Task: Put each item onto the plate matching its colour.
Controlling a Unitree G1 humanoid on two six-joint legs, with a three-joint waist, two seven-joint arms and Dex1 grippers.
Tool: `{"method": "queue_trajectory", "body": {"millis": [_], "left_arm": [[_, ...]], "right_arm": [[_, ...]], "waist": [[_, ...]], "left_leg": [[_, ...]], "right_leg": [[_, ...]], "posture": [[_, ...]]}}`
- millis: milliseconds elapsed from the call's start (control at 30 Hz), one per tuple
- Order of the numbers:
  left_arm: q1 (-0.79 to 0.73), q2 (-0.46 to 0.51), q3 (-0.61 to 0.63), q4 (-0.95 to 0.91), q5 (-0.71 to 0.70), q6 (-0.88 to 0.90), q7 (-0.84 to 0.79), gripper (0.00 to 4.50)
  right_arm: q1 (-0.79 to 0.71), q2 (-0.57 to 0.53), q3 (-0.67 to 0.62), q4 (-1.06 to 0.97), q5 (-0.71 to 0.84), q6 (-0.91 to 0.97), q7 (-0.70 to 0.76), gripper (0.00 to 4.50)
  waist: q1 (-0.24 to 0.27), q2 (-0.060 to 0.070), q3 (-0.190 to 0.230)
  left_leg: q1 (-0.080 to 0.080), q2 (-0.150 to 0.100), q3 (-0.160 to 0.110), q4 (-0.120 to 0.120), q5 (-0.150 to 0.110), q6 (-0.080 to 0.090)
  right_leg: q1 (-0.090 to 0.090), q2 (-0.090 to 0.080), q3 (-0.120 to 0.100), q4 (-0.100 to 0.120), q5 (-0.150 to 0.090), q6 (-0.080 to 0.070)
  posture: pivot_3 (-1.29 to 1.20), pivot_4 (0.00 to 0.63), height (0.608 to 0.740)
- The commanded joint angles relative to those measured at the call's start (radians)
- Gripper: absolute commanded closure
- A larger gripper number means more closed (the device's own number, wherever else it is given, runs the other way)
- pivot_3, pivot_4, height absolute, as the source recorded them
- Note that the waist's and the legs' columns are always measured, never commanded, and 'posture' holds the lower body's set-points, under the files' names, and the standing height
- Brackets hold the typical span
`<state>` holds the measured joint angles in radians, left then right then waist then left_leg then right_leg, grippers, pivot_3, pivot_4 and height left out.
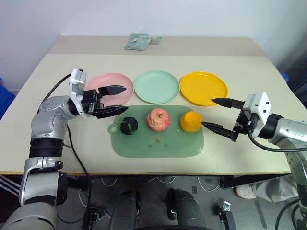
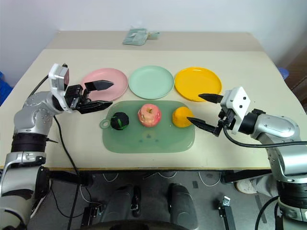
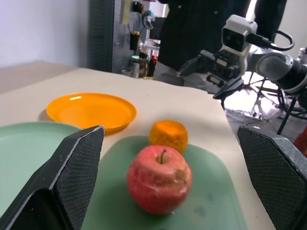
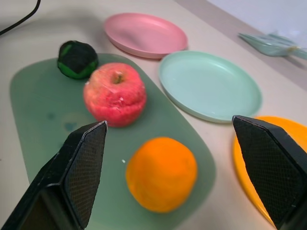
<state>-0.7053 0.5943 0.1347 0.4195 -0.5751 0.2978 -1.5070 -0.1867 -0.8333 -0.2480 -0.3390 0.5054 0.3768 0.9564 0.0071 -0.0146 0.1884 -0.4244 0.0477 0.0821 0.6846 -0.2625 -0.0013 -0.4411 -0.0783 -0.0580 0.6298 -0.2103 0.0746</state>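
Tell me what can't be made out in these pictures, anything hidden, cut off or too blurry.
- Dark green ball: out of the left wrist view, below its bottom edge.
- Yellow plate: partly behind the right gripper's finger in the right wrist view and cut by the edge.
- Crumpled greenish thing at the table's far edge: too small to identify from the head views, blurred in the right wrist view.
- Person behind the table: cut off by the left wrist view's top edge.
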Motion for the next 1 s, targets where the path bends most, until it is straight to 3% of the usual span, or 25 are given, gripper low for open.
{"method": "queue_trajectory", "body": {"millis": [33,267,567,767,1000], "left_arm": [[0.006,0.005,0.012,0.004,0.003,-0.027,-0.014,0.0],[0.008,0.049,0.033,0.014,-0.026,0.016,-0.056,0.0],[0.047,0.207,0.044,0.056,-0.043,0.028,-0.107,0.0],[0.089,0.186,-0.005,0.04,0.029,-0.063,-0.106,0.0],[0.089,0.091,-0.023,0.115,0.112,-0.218,-0.07,0.0]], "right_arm": [[-0.019,-0.014,-0.02,-0.034,0.012,0.002,-0.009,0.24],[-0.018,0.001,-0.006,-0.064,0.011,0.011,-0.036,0.24],[-0.058,0.018,0.06,-0.194,0.124,0.102,-0.032,0.24],[-0.033,-0.019,0.064,-0.221,0.135,0.094,0.031,0.24],[-0.056,0.009,0.071,-0.217,0.116,0.053,0.018,0.24]], "waist": [[-0.001,0.0,0.0],[0.005,0.0,0.0],[0.002,0.0,0.0],[0.012,0.0,0.0],[0.004,-0.001,0.0]], "left_leg": [[0.0,0.0,0.0,0.0,0.0,0.0],[0.0,0.0,0.0,0.0,0.0,0.0],[0.0,0.001,-0.001,0.0,0.0,0.0],[-0.001,0.0,-0.001,0.0,0.0,0.0],[-0.001,0.0,0.0,0.0,0.0,0.0]], "right_leg": [[0.0,0.0,0.0,0.0,0.0,0.0],[0.0,0.0,0.0,0.0,0.0,0.0],[0.0,0.0,0.0,0.0,-0.002,-0.003],[0.0,-0.002,0.0,-0.001,-0.002,-0.004],[0.0,-0.001,0.0,0.0,-0.002,-0.003]], "posture": [[0.0,0.15,0.74],[0.0,0.15,0.74],[0.0,0.15,0.74],[0.0,0.15,0.74],[0.0,0.15,0.74]]}}
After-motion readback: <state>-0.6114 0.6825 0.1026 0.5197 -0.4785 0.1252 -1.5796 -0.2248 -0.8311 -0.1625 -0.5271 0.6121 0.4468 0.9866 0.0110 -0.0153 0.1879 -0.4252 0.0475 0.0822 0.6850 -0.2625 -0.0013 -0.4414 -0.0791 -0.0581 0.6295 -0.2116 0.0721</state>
